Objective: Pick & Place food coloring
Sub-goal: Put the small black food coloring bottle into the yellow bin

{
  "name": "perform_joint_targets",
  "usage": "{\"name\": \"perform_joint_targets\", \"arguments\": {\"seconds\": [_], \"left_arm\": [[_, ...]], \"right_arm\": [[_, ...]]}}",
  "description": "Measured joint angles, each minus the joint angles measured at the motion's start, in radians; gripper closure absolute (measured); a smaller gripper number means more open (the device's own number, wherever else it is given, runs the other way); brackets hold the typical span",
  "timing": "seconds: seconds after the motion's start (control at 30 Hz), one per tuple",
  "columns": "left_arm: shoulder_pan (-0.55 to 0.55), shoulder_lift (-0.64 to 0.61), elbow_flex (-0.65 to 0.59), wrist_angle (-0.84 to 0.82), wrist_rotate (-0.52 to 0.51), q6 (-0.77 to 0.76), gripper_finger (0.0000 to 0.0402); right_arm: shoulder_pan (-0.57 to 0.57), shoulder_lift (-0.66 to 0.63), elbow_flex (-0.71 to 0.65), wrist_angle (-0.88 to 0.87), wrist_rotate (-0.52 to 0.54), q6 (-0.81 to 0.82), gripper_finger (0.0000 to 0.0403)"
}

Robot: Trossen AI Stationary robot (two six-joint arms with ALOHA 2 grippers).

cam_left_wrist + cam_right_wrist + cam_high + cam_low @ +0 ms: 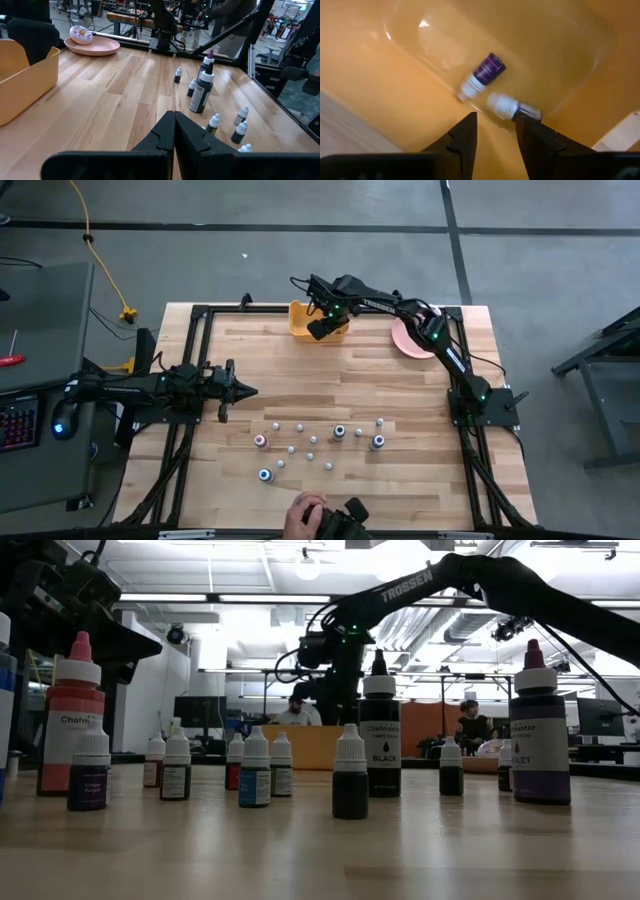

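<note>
A yellow bin [297, 320] stands at the table's far edge, and my right gripper [495, 132] hangs over it, pointing down and open. Nothing is between its fingers. Two food coloring bottles lie on their sides on the bin's floor. One has a purple label [483, 75]; the other, white-capped [510, 106], lies just beyond the fingertips and is blurred. Several more food coloring bottles [320, 442] stand upright on the near half of the table. At the table's left, my left gripper [174, 122] waits shut, held level.
A pink plate [405, 345] with a donut sits at the far right, beside the bin. A person's hand [303, 515] shows at the table's near edge. Bare wood lies between the bin and the bottles. Black frame rails run along the table's sides.
</note>
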Motion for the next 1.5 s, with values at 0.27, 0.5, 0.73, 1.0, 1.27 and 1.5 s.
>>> {"name": "perform_joint_targets", "arguments": {"seconds": [0.27,0.5,0.73,1.0,1.27,1.5], "left_arm": [[0.000,0.000,0.000,0.000,0.000,0.000,0.0401],[0.000,0.000,0.000,0.000,0.000,0.000,0.0401],[0.000,0.000,0.000,0.000,0.001,0.000,0.0401],[0.000,0.000,0.000,0.000,0.000,0.000,0.0401],[0.000,0.000,0.000,0.000,0.000,0.000,0.0401],[0.000,0.000,0.000,0.000,0.001,0.000,0.0401]], "right_arm": [[0.007,-0.013,0.041,0.010,0.018,-0.024,0.0269],[0.013,-0.038,0.103,-0.018,0.033,-0.062,0.0269],[0.041,-0.125,0.100,-0.108,0.032,-0.120,0.0269],[0.139,-0.260,0.101,-0.299,0.113,-0.250,0.0269],[0.252,-0.330,0.101,-0.408,0.135,-0.191,0.0269],[0.362,-0.375,0.050,-0.407,0.076,-0.095,0.0269]]}}
